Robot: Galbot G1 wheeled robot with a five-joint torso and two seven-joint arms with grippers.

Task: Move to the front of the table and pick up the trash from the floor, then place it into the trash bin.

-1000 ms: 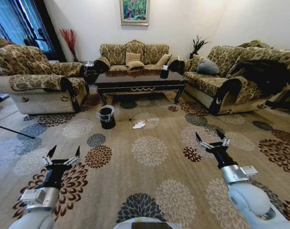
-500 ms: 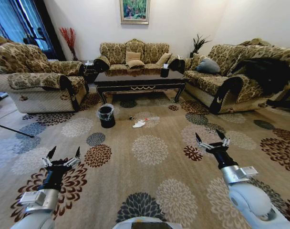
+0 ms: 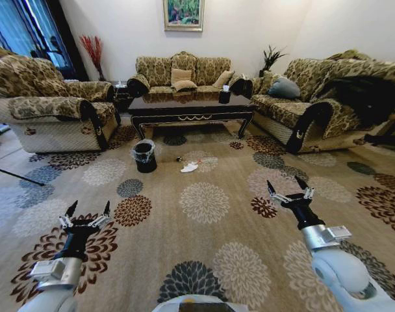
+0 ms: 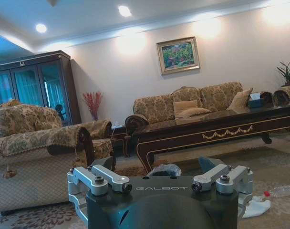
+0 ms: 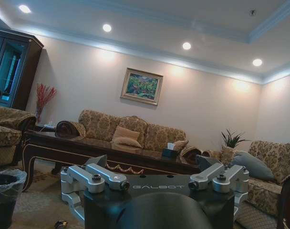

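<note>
Two grippers hang low at the near edge of the head view, each marked "GALBOT" in pale letters across its dark body as the wrist views show. The left gripper (image 3: 88, 207) sits at about 7 o'clock over a brown flower on the carpet (image 3: 204, 247), its fingers spread wide and holding nothing. The right gripper (image 3: 288, 187) sits at about 4 o'clock, likewise spread wide, touching nothing. Farther up the carpet, almost at the picture's middle, the white tissue (image 3: 189, 168) lies on the floor, with a tiny dark scrap (image 3: 178, 159) just beside it toward 10 o'clock. The trash bin (image 3: 144, 156), black with a clear bag lining, stands on the floor at 9 o'clock of the tissue, near but apart. Beyond both, the table (image 3: 191, 109) stretches across, gold scrollwork along its front edge, and a small black tissue box (image 3: 224, 97) stands on its right part. A sofa (image 3: 181, 73) lies behind it against the wall.
</note>
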